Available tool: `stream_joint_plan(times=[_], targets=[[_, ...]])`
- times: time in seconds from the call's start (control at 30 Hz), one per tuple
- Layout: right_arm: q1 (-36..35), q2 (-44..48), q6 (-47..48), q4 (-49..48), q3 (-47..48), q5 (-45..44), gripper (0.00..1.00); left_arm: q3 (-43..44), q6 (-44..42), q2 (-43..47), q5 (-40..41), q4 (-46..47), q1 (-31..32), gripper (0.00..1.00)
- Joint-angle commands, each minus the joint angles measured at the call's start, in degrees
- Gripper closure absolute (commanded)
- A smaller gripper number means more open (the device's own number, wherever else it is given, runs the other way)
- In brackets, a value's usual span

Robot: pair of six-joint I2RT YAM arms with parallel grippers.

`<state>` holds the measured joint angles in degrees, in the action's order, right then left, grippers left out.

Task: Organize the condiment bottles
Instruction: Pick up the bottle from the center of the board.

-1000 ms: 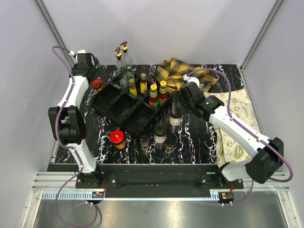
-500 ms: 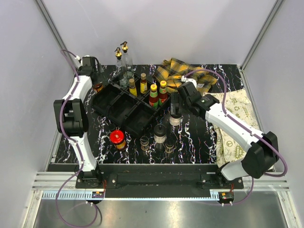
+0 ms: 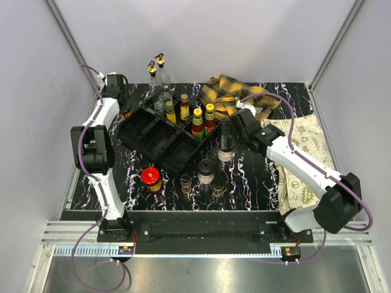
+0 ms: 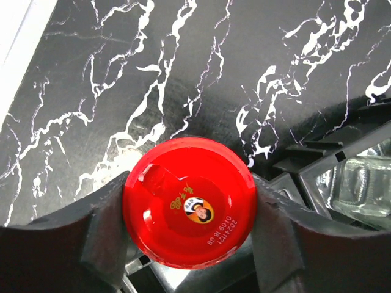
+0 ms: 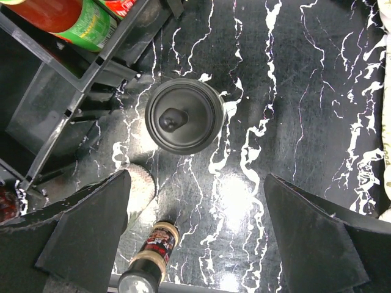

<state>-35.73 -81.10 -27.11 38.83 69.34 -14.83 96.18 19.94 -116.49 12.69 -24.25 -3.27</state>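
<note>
1. A black marble table (image 3: 256, 177) with white veins, between plain grey walls (image 3: 244, 36).
2. The red-lidded jar (image 4: 189, 210) stands upright, lid up, beside the black tray (image 3: 153, 137).
3. The left gripper (image 4: 190, 213) pinches its lid; the right gripper (image 5: 197, 183) hangs spread above a black-capped shaker (image 5: 184, 116).

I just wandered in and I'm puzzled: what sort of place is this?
Probably a robot test booth, not a kitchen: a left arm and right arm bolted at the table edge, bare grey walls around it, and bottles staged in and around a tray.
</note>
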Motion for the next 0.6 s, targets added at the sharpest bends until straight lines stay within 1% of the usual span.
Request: stream_joint_plan(times=[0.0,0.03,0.07,0.13,0.17,0.4,0.57], targets=[[0.39,4.37,-1.62,-1.30,-0.52,0.07,0.00,-0.56,1.15,1.08,-0.29,4.03,-0.51,0.49],[0.39,4.46,-1.63,-1.21,-0.61,-0.11,0.00,-0.90,1.06,1.61,-0.38,4.38,-0.42,0.61],[0.39,4.55,-1.63,-1.21,-0.70,-0.20,0.00,-0.91,0.97,1.87,-0.56,4.47,-0.42,0.69],[0.39,4.55,-2.06,-1.12,-0.96,-0.11,0.00,-0.73,0.54,2.58,-0.56,4.47,-0.42,0.93],[0.31,4.55,-2.24,-1.21,-1.05,0.06,0.00,-0.56,0.36,2.84,0.05,4.39,-0.42,1.00],[0.39,4.81,-2.42,-1.30,-1.14,0.07,0.00,-0.82,-0.78,6.71,2.43,4.30,-0.42,1.00],[0.39,5.60,-2.07,-1.30,-1.31,-0.38,0.00,-1.61,-1.13,11.36,3.40,4.30,-0.42,1.00]])
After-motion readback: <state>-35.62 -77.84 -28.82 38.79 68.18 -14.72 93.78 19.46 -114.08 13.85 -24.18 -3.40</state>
